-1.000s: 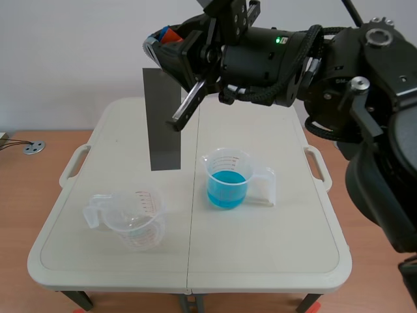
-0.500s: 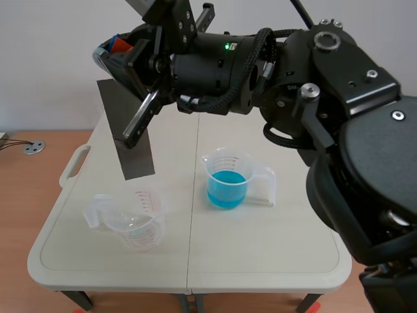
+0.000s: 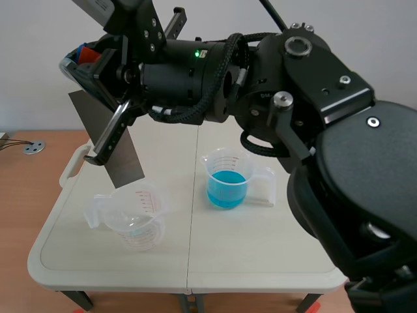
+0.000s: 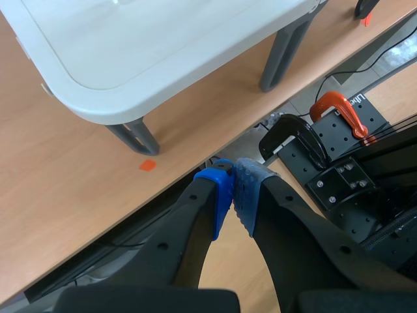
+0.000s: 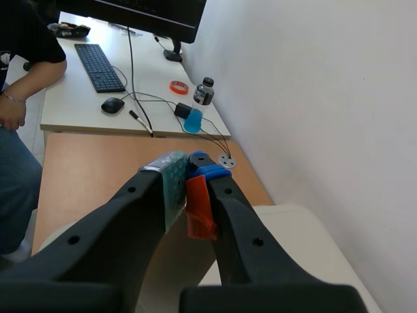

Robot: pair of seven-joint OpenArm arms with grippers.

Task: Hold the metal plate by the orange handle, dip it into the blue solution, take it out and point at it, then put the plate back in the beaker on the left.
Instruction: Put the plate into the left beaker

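The big right arm (image 3: pixel 313 130) covers the far right part of the table (image 3: pixel 260 248), and the edge cuts the arm off. Most of the orange handle (image 3: pixel 85 51) is tucked inside the right gripper (image 3: pixel 79 60). A black bar (image 3: pixel 109 134) hides a strip of the metal plate (image 3: pixel 127 163). From the right wrist, the plate is hidden under the fingers (image 5: pixel 130 222). A person (image 5: pixel 19 85) is cut off there; only an arm and a leg show. The little things on the desk (image 5: pixel 65 104) include a keyboard, a mouse and a bottle. The left wrist sees only a corner of the table.
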